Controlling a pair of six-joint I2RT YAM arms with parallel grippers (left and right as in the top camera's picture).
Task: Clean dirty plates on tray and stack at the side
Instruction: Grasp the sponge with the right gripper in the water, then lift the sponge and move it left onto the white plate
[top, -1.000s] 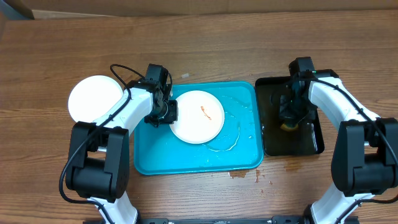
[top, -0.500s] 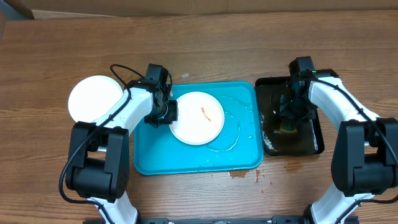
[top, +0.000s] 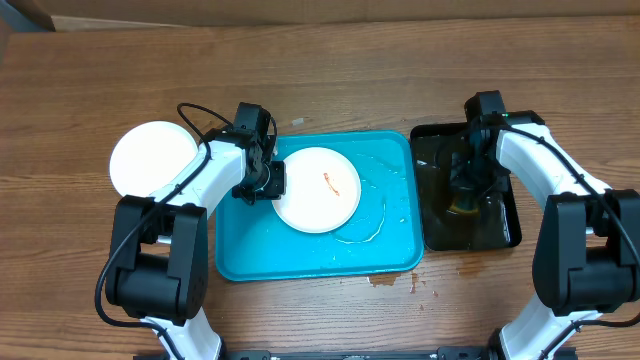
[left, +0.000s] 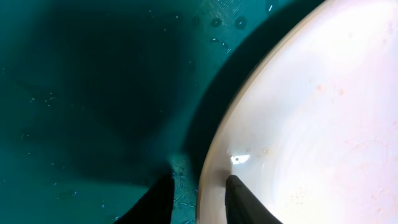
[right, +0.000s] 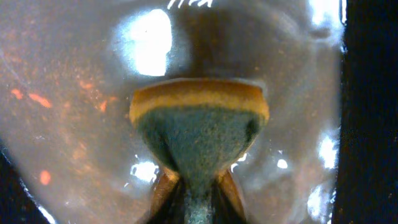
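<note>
**Plate (top: 318, 188) lying on tray (top: 300, 262), sponge (top: 462, 207) sitting in water**

Against the earlier overhead frames, I am finding little change. My left arm and the plate are sitting where they were. Half a second ago the water (top: 440, 215) in the black tray (top: 500, 232) was showing pale ripples along its left side; now it is lying smooth and dark again.

My left gripper (left: 198, 186) is standing narrow, one finger over the turquoise floor and the other over the plate's left rim. I cannot tell whether the jaws are pinching the rim. The plate is round, flat and glossy white, resting left of centre on the rounded plastic tray. It is carrying a thin orange-brown smear (top: 331, 180) near its middle, and faint specks are showing in the left wrist view. Droplets are beading on the tray.

My right gripper (right: 198, 186) is clamping the sponge, a coarse green scouring face backed by yellow foam, fanning out beyond the fingertips above the water's shiny surface.

A second plate (top: 152, 158), plain white, is lying on the wooden table (top: 400, 80), left of the tray.
</note>
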